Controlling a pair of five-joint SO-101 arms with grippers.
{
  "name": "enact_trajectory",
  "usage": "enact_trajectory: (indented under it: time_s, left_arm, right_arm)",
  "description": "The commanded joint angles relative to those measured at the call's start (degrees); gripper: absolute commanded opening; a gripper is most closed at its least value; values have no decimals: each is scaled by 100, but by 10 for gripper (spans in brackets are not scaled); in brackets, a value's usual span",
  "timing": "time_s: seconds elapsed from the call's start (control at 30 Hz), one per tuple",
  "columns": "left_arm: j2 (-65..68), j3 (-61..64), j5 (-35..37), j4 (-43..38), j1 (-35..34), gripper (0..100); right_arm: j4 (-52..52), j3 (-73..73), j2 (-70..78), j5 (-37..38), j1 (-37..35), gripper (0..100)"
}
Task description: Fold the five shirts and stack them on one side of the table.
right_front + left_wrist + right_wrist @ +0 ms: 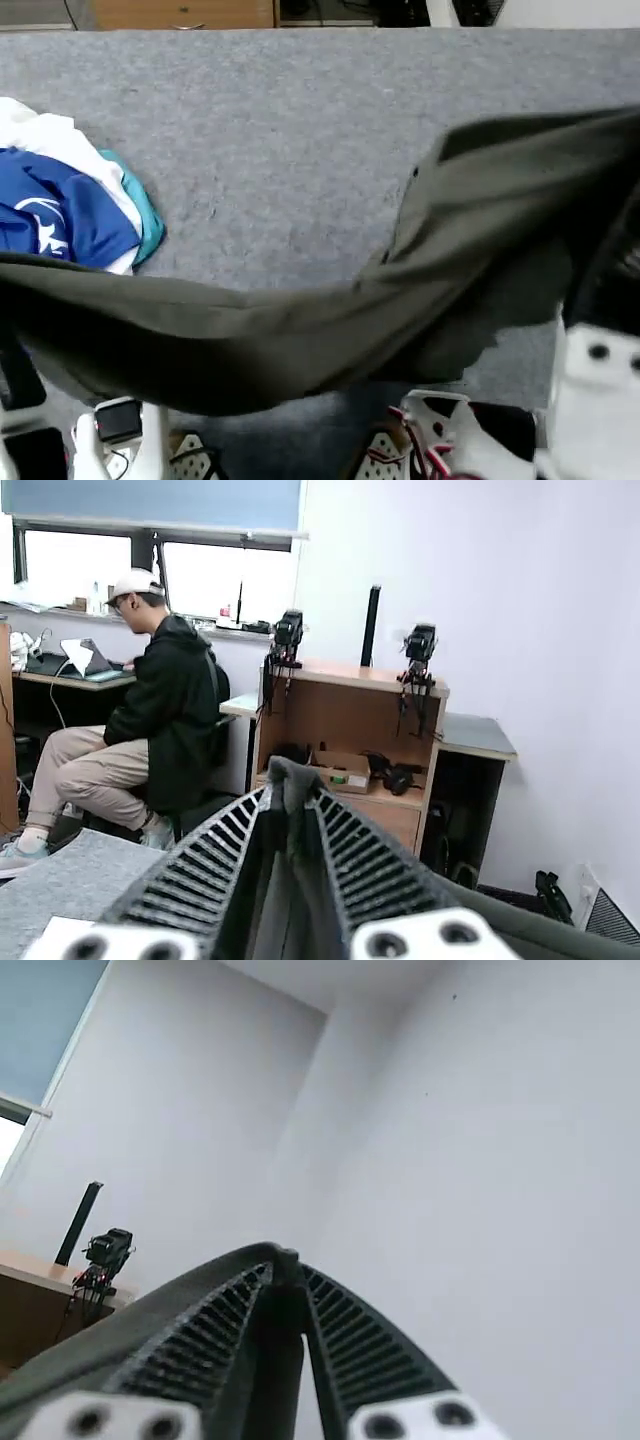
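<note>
High view shows the grey table (300, 130) lying beyond a dark olive shirt (300, 340) that hangs stretched side to side over the near side, its long axis running from one arm to the other. The pile of other shirts (60, 210) sits at that view's left edge. The left pincer (288, 777) and right pincer (283, 1262) each pinch a fold of it, the left pointing about level and the right tilted upward.

This looks like a robotics lab: two small black robot arms (288, 635) stand on a brown wooden cabinet (340, 715), and an open white laptop (78, 656) sits under a bright window (85, 570).
</note>
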Motion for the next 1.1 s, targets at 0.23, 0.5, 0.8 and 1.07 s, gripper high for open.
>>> enact_trajectory:
  time_s: [0.23,0.5,0.8,1.07]
  left_arm:
    - [31,70,-44,-343,-88,19]
    - [-13,70,-44,-422,-88,19]
    - [-136,9,-220,-149,-97,19]
    - [-884,79,-765,888,-88,19]
  right_arm:
    - [-1952,804,13,598,92,3]
    - [-2347,963,13,686,75,4]
    - [-2312,989,-136,686,75,4]
    - [-1653,989,-514,686,84,3]
